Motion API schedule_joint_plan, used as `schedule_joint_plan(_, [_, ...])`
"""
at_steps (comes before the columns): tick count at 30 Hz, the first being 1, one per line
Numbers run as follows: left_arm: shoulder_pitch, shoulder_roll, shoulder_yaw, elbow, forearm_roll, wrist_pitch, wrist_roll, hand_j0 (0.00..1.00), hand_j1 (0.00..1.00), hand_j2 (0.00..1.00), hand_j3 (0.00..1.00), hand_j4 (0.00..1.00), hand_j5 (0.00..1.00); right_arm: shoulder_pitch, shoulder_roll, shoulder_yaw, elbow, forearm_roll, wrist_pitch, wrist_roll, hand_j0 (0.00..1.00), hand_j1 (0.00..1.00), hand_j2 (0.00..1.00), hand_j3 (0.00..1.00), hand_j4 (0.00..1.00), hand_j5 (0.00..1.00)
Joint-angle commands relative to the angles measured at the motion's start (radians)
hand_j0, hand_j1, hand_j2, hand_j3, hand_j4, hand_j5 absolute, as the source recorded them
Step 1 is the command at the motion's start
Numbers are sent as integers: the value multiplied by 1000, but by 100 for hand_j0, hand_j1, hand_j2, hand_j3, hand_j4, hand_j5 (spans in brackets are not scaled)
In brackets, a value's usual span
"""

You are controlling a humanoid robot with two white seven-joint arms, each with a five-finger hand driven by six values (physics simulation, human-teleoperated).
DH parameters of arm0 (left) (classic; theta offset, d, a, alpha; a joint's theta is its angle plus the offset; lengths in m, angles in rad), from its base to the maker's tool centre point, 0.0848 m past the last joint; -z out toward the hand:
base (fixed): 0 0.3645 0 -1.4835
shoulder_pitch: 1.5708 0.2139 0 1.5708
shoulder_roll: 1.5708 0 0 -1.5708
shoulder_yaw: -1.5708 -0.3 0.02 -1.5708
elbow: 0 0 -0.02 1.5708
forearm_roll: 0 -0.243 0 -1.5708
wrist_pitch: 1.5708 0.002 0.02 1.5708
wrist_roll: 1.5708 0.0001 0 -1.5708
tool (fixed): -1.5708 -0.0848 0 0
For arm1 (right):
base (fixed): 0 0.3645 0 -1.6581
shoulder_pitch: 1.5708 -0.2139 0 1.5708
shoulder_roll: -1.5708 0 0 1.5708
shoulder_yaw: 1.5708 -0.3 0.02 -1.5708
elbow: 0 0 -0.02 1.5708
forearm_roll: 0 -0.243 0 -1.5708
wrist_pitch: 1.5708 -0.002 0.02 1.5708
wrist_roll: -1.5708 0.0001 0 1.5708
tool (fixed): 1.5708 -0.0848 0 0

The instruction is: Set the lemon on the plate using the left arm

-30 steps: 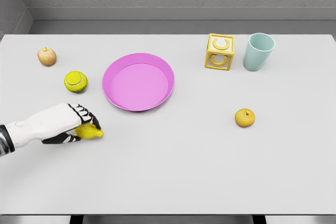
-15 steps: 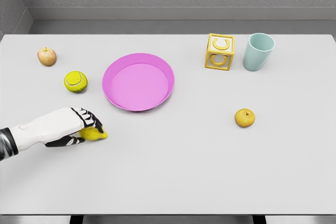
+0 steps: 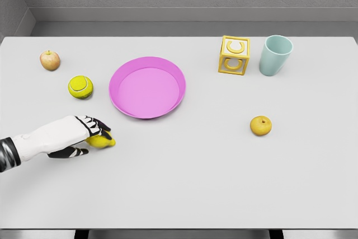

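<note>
White table [image 3: 184, 183] | left hand [image 3: 78, 137] open over lemon [image 3: 102, 141] (fingers on top, not yet gripping) | pink plate [image 3: 147, 87] waiting at 1 o'clock

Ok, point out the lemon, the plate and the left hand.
lemon [image 3: 103, 141], head view, exposed right end.
plate [image 3: 147, 88], head view, bare pink centre.
left hand [image 3: 84, 136], head view, knuckles, fingers open around the lemon.

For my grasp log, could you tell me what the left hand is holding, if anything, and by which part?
The left hand holds nothing yet; it is around the lemon, fingers open over its top and left end; its right tip protrudes.
</note>
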Motion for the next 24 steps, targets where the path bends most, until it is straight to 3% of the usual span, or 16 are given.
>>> schedule_joint_plan(1, [0,-1,-1,4,-1,0,-2,74,74,74,74,74,74,0,0,0,1,0,0,0,100,100,100,100,100,100])
schedule_joint_plan(14, [-5,0,-32,3,3,0,-2,52,52,52,52,52,52,0,0,0,-1,0,0,0,100,100,100,100,100,100])
schedule_joint_plan(24, [-5,2,-31,4,0,0,-2,51,51,51,51,51,51,0,0,0,-1,0,0,0,100,100,100,100,100,100])
